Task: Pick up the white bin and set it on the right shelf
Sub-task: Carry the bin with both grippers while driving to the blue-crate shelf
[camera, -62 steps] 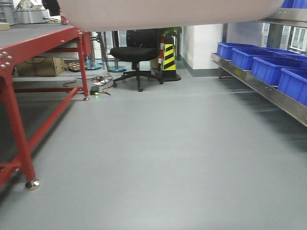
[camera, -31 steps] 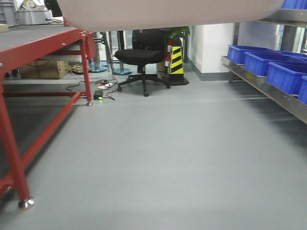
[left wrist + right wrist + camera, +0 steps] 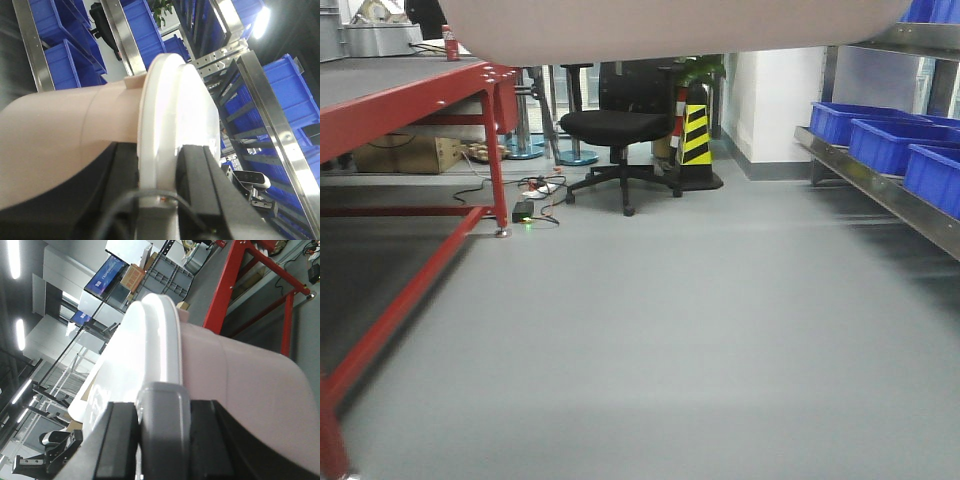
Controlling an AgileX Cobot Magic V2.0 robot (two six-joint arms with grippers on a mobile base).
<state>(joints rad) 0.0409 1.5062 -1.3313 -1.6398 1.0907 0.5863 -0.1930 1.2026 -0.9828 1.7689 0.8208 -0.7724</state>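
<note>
Off-white plastic fills the top of our front view. That's the underside of the white bin (image 3: 670, 25), held up in the air over the grey floor (image 3: 700, 330). The right shelf (image 3: 880, 190) is off on the right side, its steel rail carrying a row of blue bins (image 3: 885, 140).

Our left gripper (image 3: 160, 200) is clamped onto the lidded rim at one end of the bin, with the jaws snug on either side of it. Our right gripper (image 3: 162, 440) has the other end, jaws pinched around a grey piece (image 3: 162, 405) on the rim.

On the left is the red-framed table (image 3: 410, 95). Far back we can see a black office chair (image 3: 615, 125) and a yellow-and-black striped cone (image 3: 696, 135) just beside it.
</note>
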